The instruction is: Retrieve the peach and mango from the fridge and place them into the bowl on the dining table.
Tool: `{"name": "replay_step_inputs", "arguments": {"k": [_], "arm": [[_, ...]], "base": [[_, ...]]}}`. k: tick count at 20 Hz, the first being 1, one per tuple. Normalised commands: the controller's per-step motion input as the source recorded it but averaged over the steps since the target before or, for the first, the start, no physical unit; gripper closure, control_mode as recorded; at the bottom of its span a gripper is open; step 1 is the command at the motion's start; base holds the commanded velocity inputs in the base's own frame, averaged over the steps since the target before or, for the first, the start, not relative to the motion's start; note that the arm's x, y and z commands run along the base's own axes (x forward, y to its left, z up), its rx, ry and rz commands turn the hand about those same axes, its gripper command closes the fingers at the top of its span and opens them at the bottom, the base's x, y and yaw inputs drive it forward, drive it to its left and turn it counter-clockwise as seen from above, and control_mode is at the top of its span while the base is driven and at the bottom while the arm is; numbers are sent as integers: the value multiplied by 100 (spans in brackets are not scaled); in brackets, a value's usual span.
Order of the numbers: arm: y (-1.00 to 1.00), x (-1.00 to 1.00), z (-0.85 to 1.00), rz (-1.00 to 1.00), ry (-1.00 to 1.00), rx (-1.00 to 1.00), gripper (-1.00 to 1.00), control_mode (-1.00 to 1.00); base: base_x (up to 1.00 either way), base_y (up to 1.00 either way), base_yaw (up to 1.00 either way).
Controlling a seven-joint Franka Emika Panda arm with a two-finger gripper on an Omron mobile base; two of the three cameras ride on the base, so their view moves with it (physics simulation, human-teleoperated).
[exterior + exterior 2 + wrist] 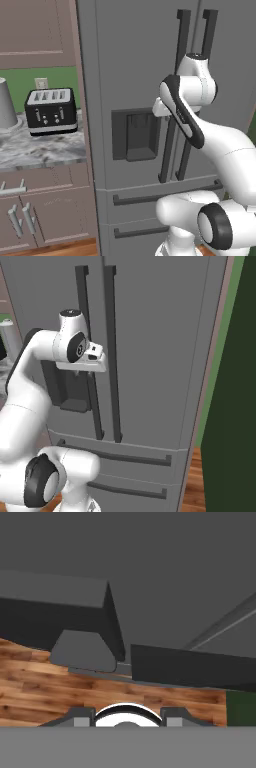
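Fridge [135, 60] stands shut, both doors closed; the fruit is presumably inside. Pincer [92, 373] sits at the left door handle [86, 331]; whether it grips cannot be told. Recommendation: seat both fingers squarely round the handle before pulling, then swing along the door's arc.

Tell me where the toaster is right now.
In the left base view the black toaster sits on the marbled counter, left of the fridge, beside a grey container.
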Motion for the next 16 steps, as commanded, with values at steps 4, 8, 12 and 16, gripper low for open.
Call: {"name": "replay_step_inputs", "arguments": {"k": [4,8,12,16], "arm": [[-11,-33,0,0,-4,0,-100,-100],[-36,-76,-6,-2,-18,0,-100,-100],[-28,-66,-10,-2,-17,0,-100,-100],[-25,-48,-19,-3,-12,0,-100,-100]], "base": [[0,0,0],[0,0,0],[0,0,0],[0,0,0]]}}
